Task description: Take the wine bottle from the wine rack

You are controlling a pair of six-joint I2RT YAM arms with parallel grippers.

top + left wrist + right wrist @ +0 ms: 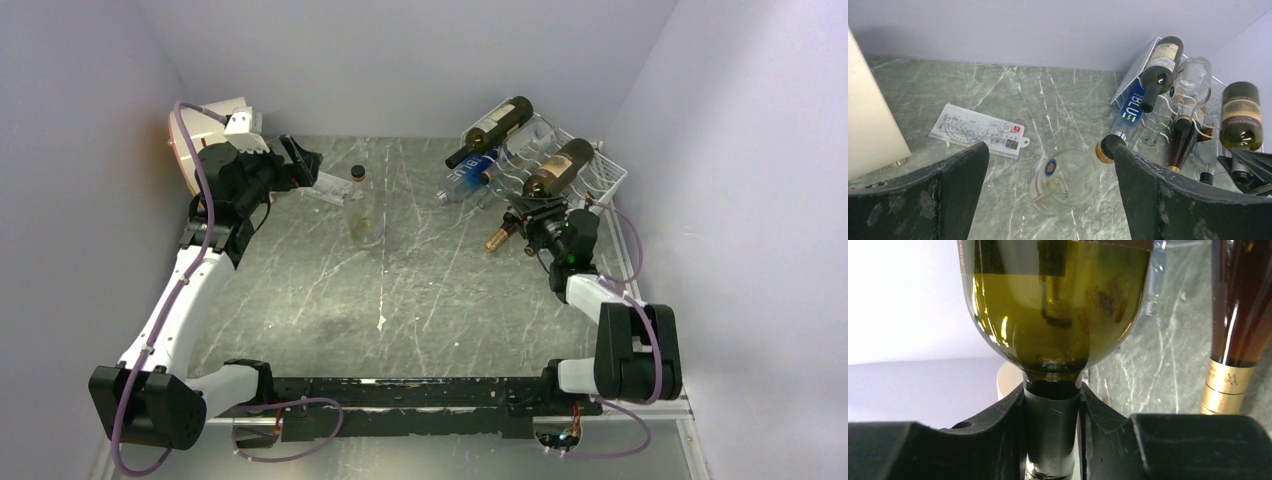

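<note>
The white wire wine rack [603,176] stands at the back right and holds several bottles. An olive-green wine bottle [558,167] lies in its right cradle, neck pointing toward me. My right gripper [533,214] is shut on that neck. In the right wrist view the pads [1013,430] clamp the dark foil neck below the green shoulder [1053,315]. My left gripper [303,163] is open and empty at the back left, far from the rack. The left wrist view shows the rack [1134,75] and the green bottle [1241,117] at the right.
A dark bottle [497,128], a blue-labelled bottle [470,178] and a brown gold-necked bottle [500,237] also sit in the rack. A clear bottle [364,210] stands mid-table. A white packet [978,131] and a cream drum [205,130] are at the back left.
</note>
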